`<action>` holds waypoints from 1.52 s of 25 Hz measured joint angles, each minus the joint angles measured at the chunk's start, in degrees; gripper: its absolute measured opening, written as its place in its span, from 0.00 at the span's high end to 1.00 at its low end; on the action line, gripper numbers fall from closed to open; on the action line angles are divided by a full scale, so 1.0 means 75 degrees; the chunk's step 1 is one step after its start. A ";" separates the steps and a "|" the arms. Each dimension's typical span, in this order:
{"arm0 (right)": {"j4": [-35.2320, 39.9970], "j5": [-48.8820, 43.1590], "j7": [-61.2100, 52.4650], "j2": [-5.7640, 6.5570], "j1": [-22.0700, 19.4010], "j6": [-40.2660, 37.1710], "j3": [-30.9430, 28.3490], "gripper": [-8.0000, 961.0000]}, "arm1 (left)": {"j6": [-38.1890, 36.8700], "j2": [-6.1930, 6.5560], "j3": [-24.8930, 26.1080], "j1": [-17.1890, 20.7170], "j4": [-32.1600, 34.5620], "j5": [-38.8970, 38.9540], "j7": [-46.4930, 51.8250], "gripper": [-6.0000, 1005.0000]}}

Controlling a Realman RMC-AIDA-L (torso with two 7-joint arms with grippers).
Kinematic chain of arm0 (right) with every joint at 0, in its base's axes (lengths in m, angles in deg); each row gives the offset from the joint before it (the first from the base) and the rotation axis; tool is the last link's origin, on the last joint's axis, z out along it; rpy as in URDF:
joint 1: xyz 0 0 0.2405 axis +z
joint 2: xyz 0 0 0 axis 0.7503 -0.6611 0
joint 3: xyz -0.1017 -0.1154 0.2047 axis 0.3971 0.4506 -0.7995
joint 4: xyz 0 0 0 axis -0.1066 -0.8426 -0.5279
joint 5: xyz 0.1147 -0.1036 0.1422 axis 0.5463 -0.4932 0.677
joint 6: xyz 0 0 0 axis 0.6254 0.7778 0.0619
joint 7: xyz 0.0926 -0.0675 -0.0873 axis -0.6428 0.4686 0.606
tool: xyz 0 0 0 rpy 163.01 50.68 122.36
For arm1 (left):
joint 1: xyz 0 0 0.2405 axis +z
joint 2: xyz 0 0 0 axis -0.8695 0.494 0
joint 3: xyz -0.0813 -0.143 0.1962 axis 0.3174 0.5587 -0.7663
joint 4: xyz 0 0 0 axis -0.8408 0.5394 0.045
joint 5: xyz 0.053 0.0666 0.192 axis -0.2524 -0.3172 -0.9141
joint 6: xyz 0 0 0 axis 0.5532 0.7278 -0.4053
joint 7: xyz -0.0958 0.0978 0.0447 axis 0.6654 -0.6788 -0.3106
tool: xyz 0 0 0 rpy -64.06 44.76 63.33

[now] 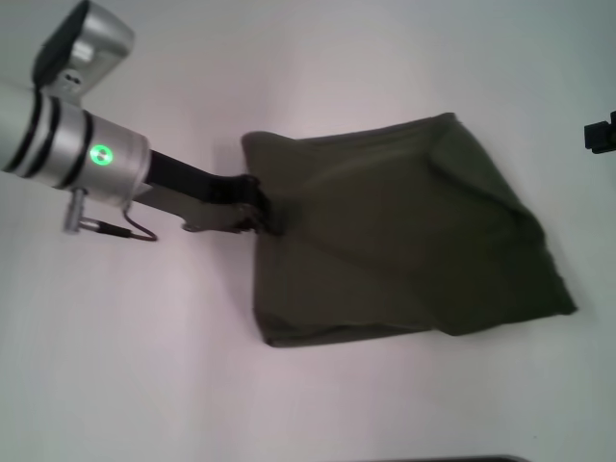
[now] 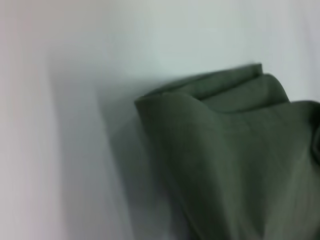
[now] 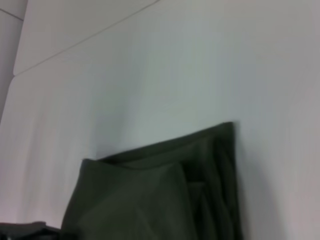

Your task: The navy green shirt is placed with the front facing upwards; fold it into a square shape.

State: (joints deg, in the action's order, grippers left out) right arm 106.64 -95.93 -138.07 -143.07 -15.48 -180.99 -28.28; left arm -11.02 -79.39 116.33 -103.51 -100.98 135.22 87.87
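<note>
Head view: dark olive-green cotton shirt (image 1: 404, 231) lying on white table surface (image 1: 144, 366), centre-right, already folded into a rough four-sided packet. No sleeves, lettering or neck label showing. Shape not yet square: near-right corner drawn out to a point, far-left corner raised and creased, top layer slack. Judged progress: main folds done; remaining work approx. one tidy-up or final fold plus flattening. Left gripper (image 1: 260, 217), black fingers on silver arm w/ green status light, reaching in from left, at shirt's left edge. Fingers closed together w/ cloth pinched between them, edge lifted slightly off table. Right gripper (image 1: 599, 135) seen only as dark part at right frame edge, well apart from shirt; finger state not determinable.

Left wrist view: shirt (image 2: 230, 160) filling lower right, stacked layers visible at far edge, one rounded fold bulging up. Own fingers not in frame. Table (image 2: 75, 75) bare around cloth.

Right wrist view: shirt (image 3: 150, 200) low in frame, several layers stepped at one corner, confirming multi-fold stack. Table (image 3: 175, 65) w/ a seam line beyond. Own fingers not in frame; grip state not confirmable here.
</note>
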 joint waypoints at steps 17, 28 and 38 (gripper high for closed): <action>-0.0078 0.0000 -0.0008 -0.0008 0.0043 0.0000 0.0025 0.77 | 0.0057 0.0869 0.0121 -0.0047 0.0028 -0.0034 -0.0481 0.93; -0.0285 0.0012 0.0057 -0.0005 0.0089 0.0051 0.0060 0.73 | -0.0132 0.1032 0.0769 0.0428 -0.0811 -0.0032 -0.0514 0.81; -0.0968 0.1669 0.1356 -0.0090 0.0421 0.0135 0.0046 0.69 | -0.2031 0.0456 0.2989 0.1073 -0.2573 0.0155 -0.0906 0.42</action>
State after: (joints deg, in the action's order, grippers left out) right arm 99.39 -83.41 -127.90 -143.74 -12.32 -179.98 -27.94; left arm -26.25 -75.96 138.74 -95.47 -120.28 136.38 81.08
